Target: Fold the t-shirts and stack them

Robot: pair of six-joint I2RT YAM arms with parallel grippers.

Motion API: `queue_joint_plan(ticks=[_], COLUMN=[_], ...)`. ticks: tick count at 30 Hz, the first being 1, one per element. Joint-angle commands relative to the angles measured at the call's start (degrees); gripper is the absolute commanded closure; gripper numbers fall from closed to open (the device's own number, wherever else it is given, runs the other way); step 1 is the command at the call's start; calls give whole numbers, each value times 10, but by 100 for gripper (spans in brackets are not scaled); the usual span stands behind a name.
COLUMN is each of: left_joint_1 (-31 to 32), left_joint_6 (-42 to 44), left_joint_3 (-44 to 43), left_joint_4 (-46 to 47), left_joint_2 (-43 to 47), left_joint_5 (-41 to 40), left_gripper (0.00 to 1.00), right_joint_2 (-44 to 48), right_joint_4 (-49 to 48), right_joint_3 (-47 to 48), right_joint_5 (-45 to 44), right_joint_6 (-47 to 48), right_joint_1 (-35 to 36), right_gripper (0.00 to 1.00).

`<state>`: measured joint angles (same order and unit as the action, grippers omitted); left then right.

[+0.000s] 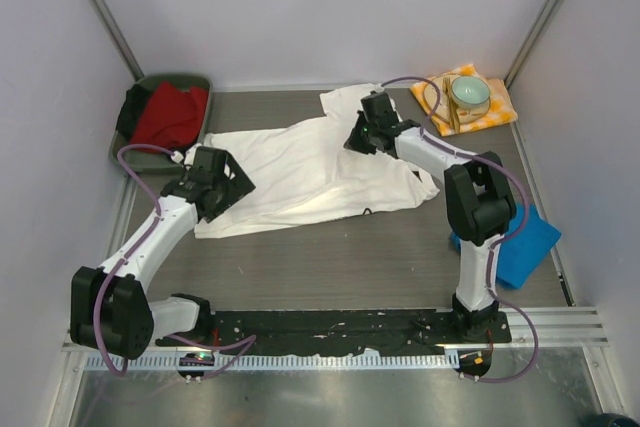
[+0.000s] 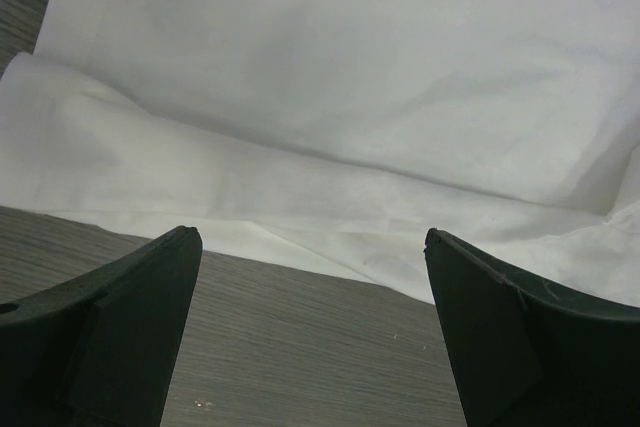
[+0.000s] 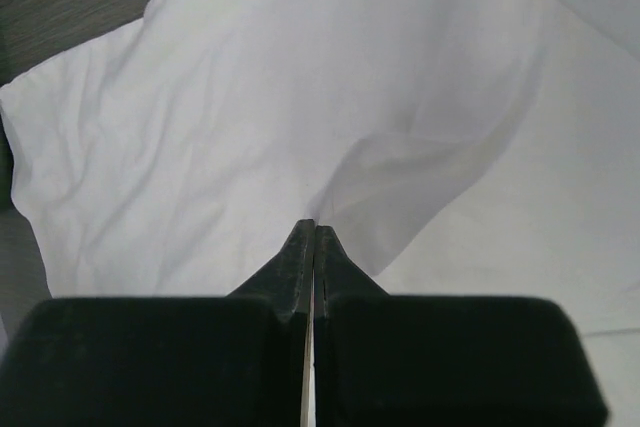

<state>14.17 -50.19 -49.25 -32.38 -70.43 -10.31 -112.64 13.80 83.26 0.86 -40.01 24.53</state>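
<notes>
Pale walls [image 1: 300, 7] are closing in a grey wood-grain worktop [image 1: 330, 267], and a black mounting plate [image 1: 350, 325] is running along its near edge under both arm bases. The white t-shirt [image 1: 300, 172] is lying spread across the middle of the worktop, crumpled, with only plain white cloth showing. The left gripper [image 1: 232, 187] is hovering low at the shirt's left edge with its fingers [image 2: 120, 317] spread wide, bare worktop lying under them and the folded hem just ahead; nothing is sitting between them. The right gripper [image 1: 358, 137] is reaching over the far sleeve, its forearm crossing above the shirt's right side. In the wrist view the right gripper [image 3: 314, 232] is showing its fingers pressed tight together, and a raised fold of white cloth is springing from the tips, so it appears to be pinching the white t-shirt. The blue t-shirt [image 1: 525, 242] is lying at the right edge, well apart from the white one and partly hidden behind the right arm's upright elbow. In the far-left corner a green bin [image 1: 200, 82] is holding a red cloth [image 1: 170, 112], close behind the left gripper. In the far-right corner a teal bowl [image 1: 470, 92] is sitting on an orange-checked napkin [image 1: 495, 112], near the right gripper.
</notes>
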Motion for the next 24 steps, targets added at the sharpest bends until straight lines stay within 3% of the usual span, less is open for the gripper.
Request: queue_joint_plan(ticks=[1,2,4,6,9,14,24], left_joint_1=[0,-1,-1,-1,-1,-1,-1], left_joint_6=[14,14,14,14,14,14,3], left_joint_3=[2,1,1,4,8,10,18], left_joint_4=[16,15,16,18,20,22,27], left_joint_2=[3,3,3,4,5,5,13], left_joint_5=[-10,-10,-9,-9,-8,-6,2], left_gripper=[1,1,1,1,1,1,1], right_joint_2=[-49,-60,-90,-102,-97,-18,202], right_joint_4=[-14,-19,-37,-74,-163,-249,-218], right_joint_3=[65,84,97,103,72,1,-158], right_joint_5=[43,49,74,99,113,90,-87], right_joint_6=[11,11,12,20,19,35,102], right_joint_1=[14,18,24,31,37,39,39], right_gripper=[99,99,76,43,24,10,0])
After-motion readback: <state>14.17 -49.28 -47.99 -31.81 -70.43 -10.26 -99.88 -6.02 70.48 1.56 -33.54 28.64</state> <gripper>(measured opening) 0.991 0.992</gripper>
